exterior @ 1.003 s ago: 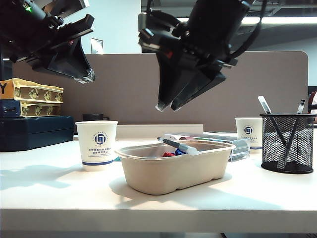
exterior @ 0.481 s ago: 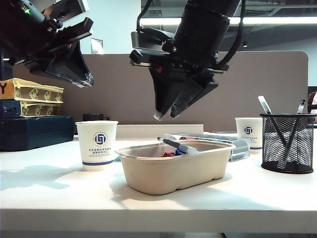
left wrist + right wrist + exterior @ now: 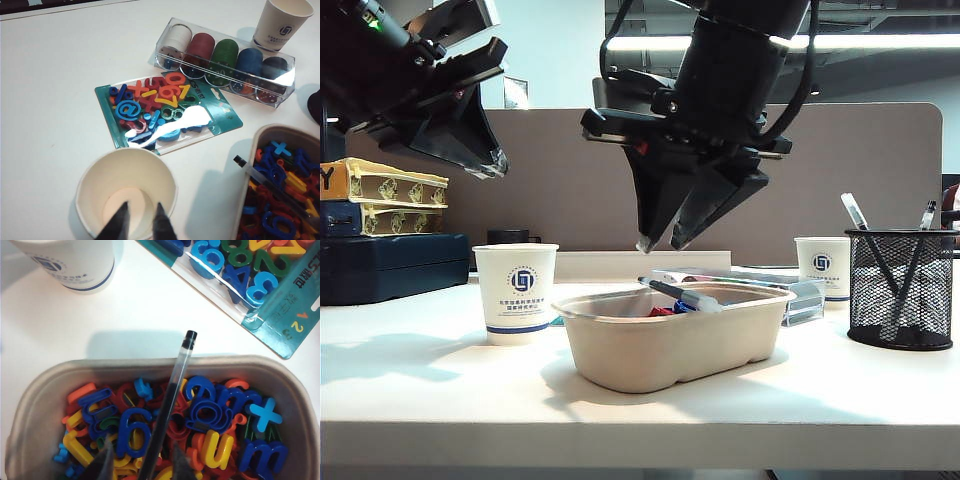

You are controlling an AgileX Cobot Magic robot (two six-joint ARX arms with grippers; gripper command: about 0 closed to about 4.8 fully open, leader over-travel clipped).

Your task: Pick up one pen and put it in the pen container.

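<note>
The right pincer (image 3: 140, 462), its fingers apart, hangs over the pen (image 3: 167, 407) in the pulp tray (image 3: 40, 390); the left pincer (image 3: 140, 222) hangs half-open and empty above a paper cup (image 3: 90, 172).

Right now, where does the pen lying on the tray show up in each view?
Exterior: pen across the pulp tray rim, under the right gripper.
Left wrist: pen on the tray, beside the left gripper.
Right wrist: pen over plastic letters.
Shared landmark: the tray.
</note>
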